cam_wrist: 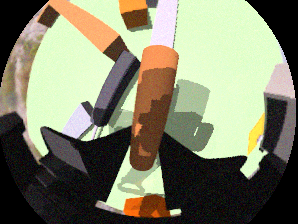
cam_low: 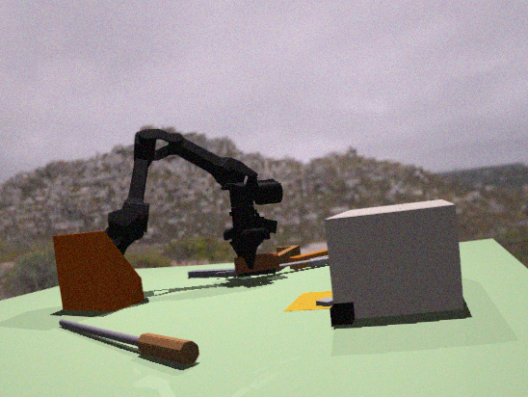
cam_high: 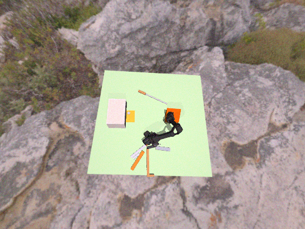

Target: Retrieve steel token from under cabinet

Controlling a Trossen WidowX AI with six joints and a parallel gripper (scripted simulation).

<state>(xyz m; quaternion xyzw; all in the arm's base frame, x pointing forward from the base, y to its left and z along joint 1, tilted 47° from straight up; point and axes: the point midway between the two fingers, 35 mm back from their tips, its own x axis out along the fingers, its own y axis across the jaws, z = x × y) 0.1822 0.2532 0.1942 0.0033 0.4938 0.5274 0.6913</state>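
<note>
Yellow marks the patch [cam_high: 132, 119] [cam_low: 303, 302] [cam_wrist: 255, 135] in front of the pale cabinet [cam_high: 116, 111] [cam_low: 395, 260] [cam_wrist: 283, 80], and the small steel token [cam_high: 128, 113] [cam_low: 324, 303] lies on it, out from under the cabinet, toward the side of the patch nearest the cabinet front; from above it seems to lie within the yellow, though the exterior view hides part of it behind the cabinet's dark corner block [cam_low: 342, 314]; the gripper [cam_high: 147, 143] [cam_low: 250, 263] [cam_wrist: 147, 131] is well apart from the token, pointing down and pinching the brown-orange handle [cam_low: 265, 263] [cam_wrist: 155, 95] of a tool whose pale blade [cam_high: 137, 152] [cam_low: 309, 261] [cam_wrist: 165, 22] reaches out beyond the fingers, low over the green tabletop [cam_high: 183, 164] [cam_low: 270, 357] [cam_wrist: 220, 60]; whether the tool touches the surface, I cannot tell; near that blade lies an orange bar [cam_high: 137, 160], with a long tan stick [cam_high: 148, 162] beside it, its short bent foot at the tabletop's edge; a grey-lilac bar [cam_high: 164, 149] [cam_low: 207, 274] lies on the other side of the stick; well apart from these, a thin rod with an orange-brown grip [cam_high: 142, 92] [cam_low: 166, 348] rests on the tabletop, its bare end pointing toward the orange block [cam_high: 177, 112] [cam_low: 92, 275] by the base of the black arm [cam_high: 167, 135] [cam_low: 199, 159]
</note>
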